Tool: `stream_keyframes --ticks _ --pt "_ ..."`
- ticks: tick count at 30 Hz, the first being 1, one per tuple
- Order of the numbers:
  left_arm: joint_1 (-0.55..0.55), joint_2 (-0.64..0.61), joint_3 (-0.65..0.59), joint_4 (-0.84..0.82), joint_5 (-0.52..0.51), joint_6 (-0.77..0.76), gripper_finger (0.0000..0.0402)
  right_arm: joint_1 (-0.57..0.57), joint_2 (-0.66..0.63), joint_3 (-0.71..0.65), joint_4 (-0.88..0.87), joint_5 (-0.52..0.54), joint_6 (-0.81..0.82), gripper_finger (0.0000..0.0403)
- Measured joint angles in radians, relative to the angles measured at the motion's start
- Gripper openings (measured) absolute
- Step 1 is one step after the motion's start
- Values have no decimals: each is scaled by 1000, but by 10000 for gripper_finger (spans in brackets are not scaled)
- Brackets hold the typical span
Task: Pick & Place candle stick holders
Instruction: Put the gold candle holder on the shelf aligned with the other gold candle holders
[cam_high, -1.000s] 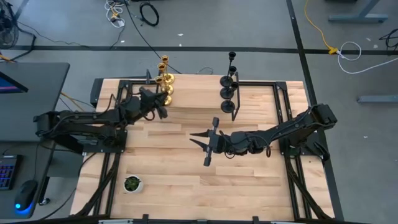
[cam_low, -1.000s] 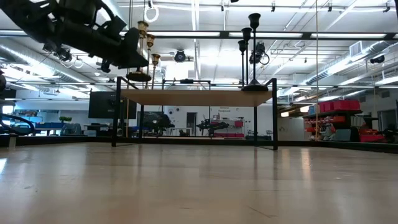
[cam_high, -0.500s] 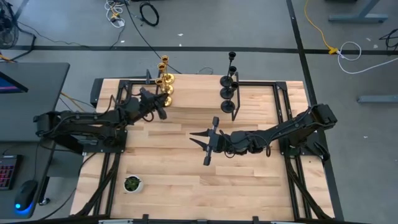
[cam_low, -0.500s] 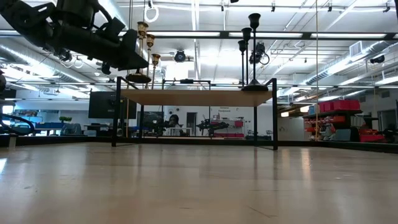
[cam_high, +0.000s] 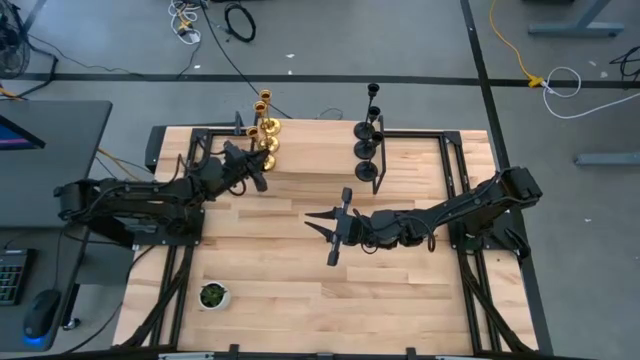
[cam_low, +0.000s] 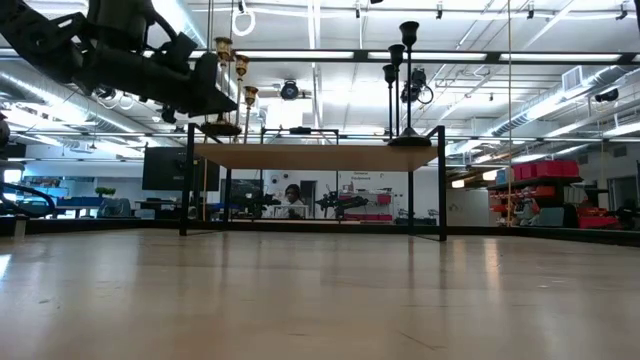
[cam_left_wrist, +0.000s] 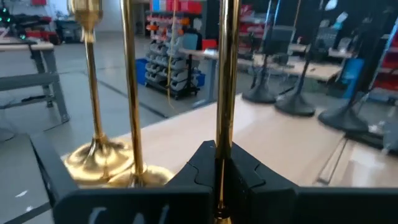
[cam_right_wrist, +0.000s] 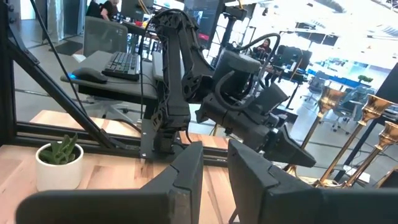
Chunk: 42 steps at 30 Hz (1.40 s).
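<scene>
Three gold candle stick holders (cam_high: 265, 128) stand at the left end of a raised wooden shelf (cam_high: 320, 158), and three black ones (cam_high: 368, 140) stand in a row at its right end. My left gripper (cam_high: 260, 168) is at the nearest gold holder (cam_left_wrist: 225, 74) and is shut on it. The other two gold holders (cam_left_wrist: 106, 155) stand on their flared bases just behind. My right gripper (cam_high: 322, 233) hovers open over the middle of the table with nothing between its fingers (cam_right_wrist: 186, 168). My left gripper pinches the nearest gold holder's slim stem (cam_left_wrist: 222, 146) between its two fingers. They come in level from the table's left side and lie across the stem. The holder is upright. In the low view its base (cam_low: 222, 127) seems slightly above the shelf edge.
A small white pot with a green plant (cam_high: 212, 295) stands near the table's front left. The shelf rests on a dark frame with legs (cam_low: 185, 190). Bare wood lies under and in front of the shelf. A person shows far off in the room (cam_low: 291, 195).
</scene>
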Motion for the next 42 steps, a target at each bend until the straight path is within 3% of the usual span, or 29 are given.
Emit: stream_keyframes --ticks 6,12,24,32,42 --pt "38 84 1 95 68 -11 11 0 0 0 9 0 -16 77" --pt "70 160 4 142 55 1 11 0 0 0 9 0 -20 77" --pt "79 158 3 113 82 23 11 0 0 0 6 0 -20 77" --pt "78 158 3 112 81 18 40 0 0 0 6 0 -16 77" --pt "59 155 1 118 78 22 27 0 0 0 -1 0 -16 77"
